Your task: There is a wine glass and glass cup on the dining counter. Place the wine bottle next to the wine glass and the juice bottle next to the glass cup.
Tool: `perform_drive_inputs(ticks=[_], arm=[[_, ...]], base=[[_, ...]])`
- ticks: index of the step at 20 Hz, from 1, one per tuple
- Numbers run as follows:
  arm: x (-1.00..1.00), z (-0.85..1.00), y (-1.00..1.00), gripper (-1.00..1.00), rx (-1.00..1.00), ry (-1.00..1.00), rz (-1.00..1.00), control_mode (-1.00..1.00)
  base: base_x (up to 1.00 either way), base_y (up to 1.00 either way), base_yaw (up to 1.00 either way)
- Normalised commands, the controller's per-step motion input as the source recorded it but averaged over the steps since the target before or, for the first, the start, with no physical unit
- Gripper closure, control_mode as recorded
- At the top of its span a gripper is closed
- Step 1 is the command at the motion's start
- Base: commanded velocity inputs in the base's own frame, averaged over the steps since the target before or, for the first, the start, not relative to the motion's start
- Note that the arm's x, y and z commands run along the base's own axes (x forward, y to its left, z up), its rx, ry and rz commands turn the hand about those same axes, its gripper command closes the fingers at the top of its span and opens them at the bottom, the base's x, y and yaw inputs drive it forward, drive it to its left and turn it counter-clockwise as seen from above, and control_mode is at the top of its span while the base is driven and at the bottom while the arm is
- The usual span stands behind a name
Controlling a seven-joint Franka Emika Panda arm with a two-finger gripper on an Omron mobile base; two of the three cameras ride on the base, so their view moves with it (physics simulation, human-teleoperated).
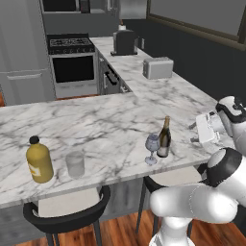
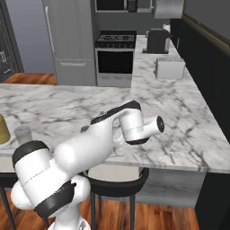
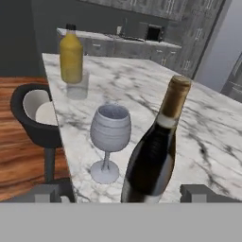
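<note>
On the dining counter (image 1: pixel 96 125) the wine bottle (image 3: pixel 153 156) stands just beside the wine glass (image 3: pixel 109 137), in front of my gripper's (image 3: pixel 127 196) spread, empty fingertips, so any careless sideways swing risks toppling both.

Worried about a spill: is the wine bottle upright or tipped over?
Upright. The wine bottle stands on its base on the dining counter, neck up, beside the wine glass; the hand view shows the same.
</note>
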Motion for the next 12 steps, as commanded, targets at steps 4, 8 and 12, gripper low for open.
perform_drive_inputs(ticks=[4, 8, 12], arm=[[-0.29, 0.1, 0.22, -1.0, -0.11, 0.0, -0.4, -1.0], [-0.34, 0.12, 0.22, -1.0, -0.14, 0.0, -0.4, -1.0], [-0.31, 0.23, 0.21, -1.0, -0.11, 0.05, -0.31, -1.0]], base=[[0.0, 0.0, 0.0], [0.0, 0.0, 0.0], [0.0, 0.0, 0.0]])
